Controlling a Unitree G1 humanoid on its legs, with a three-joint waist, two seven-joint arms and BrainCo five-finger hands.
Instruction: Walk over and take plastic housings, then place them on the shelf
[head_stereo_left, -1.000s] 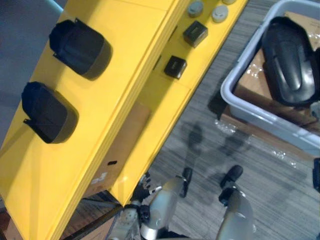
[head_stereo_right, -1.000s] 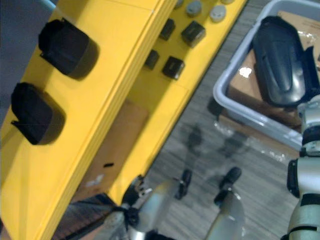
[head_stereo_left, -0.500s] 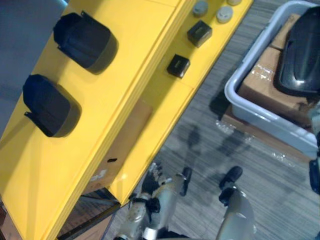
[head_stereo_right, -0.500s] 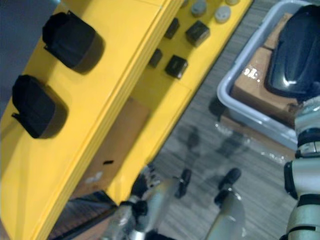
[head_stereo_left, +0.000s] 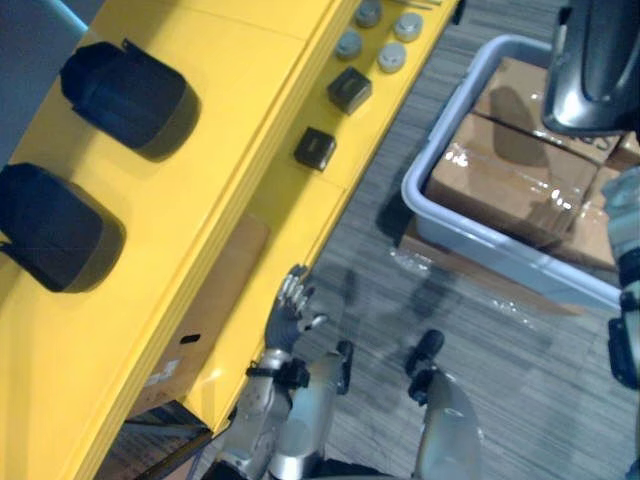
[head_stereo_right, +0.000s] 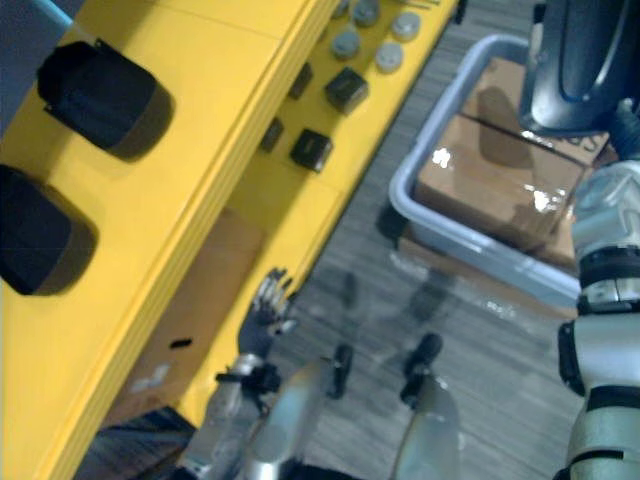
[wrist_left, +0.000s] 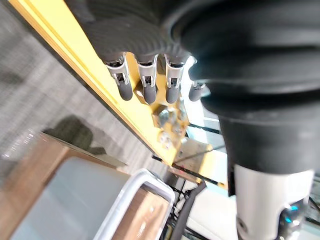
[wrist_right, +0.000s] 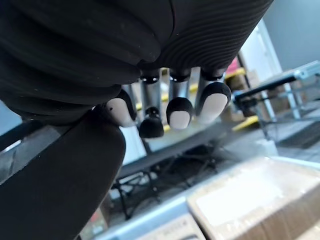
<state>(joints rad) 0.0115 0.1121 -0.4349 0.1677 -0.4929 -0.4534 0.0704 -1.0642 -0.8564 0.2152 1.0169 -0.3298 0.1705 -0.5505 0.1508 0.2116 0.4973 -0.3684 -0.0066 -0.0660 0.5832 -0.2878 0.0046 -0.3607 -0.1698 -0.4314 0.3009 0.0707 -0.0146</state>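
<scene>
My right hand (wrist_right: 172, 102) is shut on a black plastic housing (head_stereo_left: 595, 65), its fingertips (wrist_right: 180, 115) curled against the dark shell (wrist_right: 55, 175). It holds the housing up above the grey bin (head_stereo_left: 470, 245) at the far right. Two more black housings (head_stereo_left: 125, 95) (head_stereo_left: 55, 225) lie side by side on the top of the yellow shelf (head_stereo_left: 230, 170) at the left. My left hand (head_stereo_left: 290, 310) hangs open by the shelf's lower edge, with its fingers (wrist_left: 145, 85) straight and nothing in it.
The shelf's lower level carries small black blocks (head_stereo_left: 315, 148) (head_stereo_left: 350, 88) and several grey discs (head_stereo_left: 390, 57). Cardboard boxes (head_stereo_left: 510, 170) fill the bin, which rests on a flat carton on the grey carpet (head_stereo_left: 500, 340). A brown box (head_stereo_left: 205, 310) sits under the shelf.
The black housing has come up out of the grey bin in my right hand. My left hand has risen a little beside the shelf. The camera has shifted.
</scene>
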